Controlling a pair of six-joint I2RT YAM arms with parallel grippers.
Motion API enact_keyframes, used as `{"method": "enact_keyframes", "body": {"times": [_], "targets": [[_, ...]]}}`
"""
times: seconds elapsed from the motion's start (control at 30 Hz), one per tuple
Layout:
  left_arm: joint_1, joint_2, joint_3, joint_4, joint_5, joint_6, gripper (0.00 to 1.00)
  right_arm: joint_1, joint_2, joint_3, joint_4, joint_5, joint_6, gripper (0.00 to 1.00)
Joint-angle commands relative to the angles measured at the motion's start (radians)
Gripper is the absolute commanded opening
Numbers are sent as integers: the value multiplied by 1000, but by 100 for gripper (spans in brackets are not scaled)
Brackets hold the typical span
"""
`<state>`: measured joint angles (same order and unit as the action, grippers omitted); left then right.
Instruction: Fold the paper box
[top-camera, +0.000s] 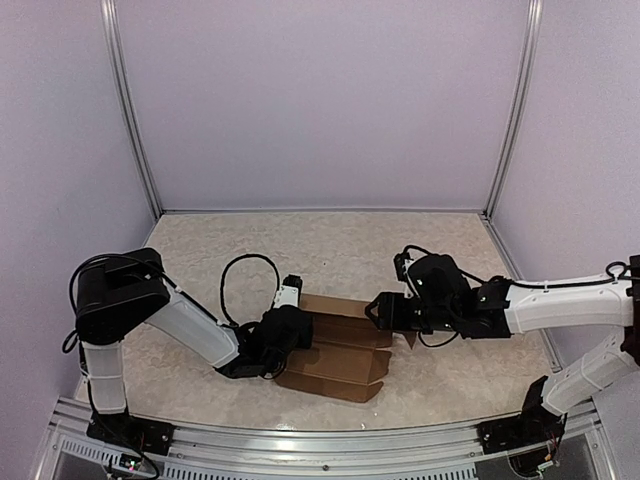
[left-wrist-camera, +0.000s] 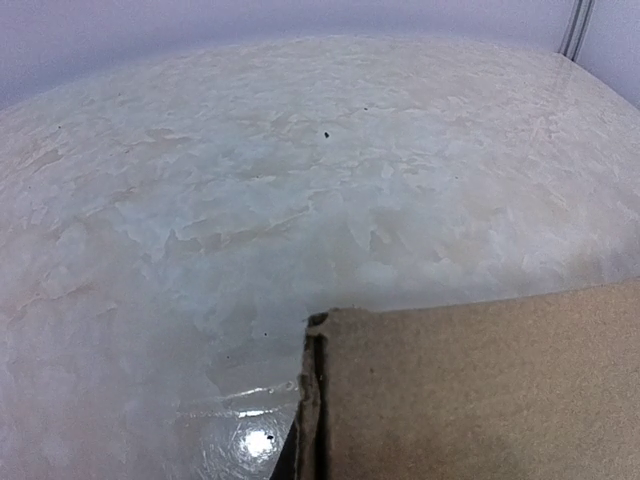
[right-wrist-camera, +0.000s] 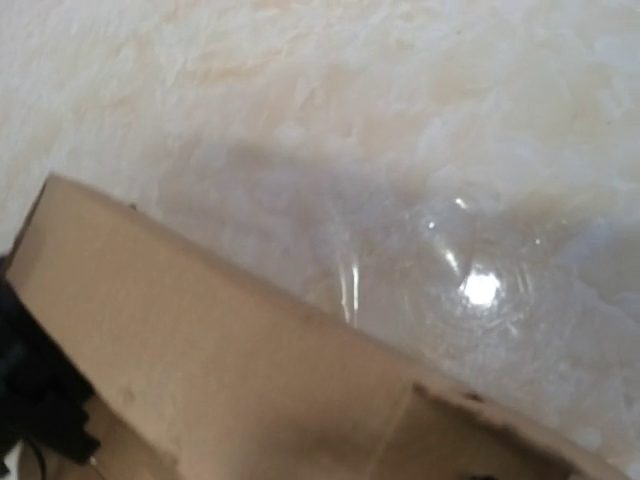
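Top view: brown paper box (top-camera: 340, 352), partly folded, lies centre-front on pale marbled surface (top-camera: 330, 245), btwn two robot arms. L jaws are together at its left end. R jaws sit at its right end; can't tell if apart.

White arm links (top-camera: 195, 330), black joints (top-camera: 120, 295), looped cables (top-camera: 245, 265)

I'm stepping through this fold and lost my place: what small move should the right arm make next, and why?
Probably ease the right gripper leftward against the right edge of the brown cardboard paper box, nudging that side inward. The box lies half-folded and open, and the left gripper, shut, sits at its left end, seemingly bracing it.
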<state>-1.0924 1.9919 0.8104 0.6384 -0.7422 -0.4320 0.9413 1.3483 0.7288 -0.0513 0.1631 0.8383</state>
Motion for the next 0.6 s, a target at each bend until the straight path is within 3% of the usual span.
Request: {"method": "enact_keyframes", "body": {"times": [0.0,0.57], "targets": [[-12,-34,8,-25,-10,-34,0,-16,18,-6,48,10,79,61],[-13,-71,11,-46,20,-105,0,-22,57,-49,198,-23,200,59]]}}
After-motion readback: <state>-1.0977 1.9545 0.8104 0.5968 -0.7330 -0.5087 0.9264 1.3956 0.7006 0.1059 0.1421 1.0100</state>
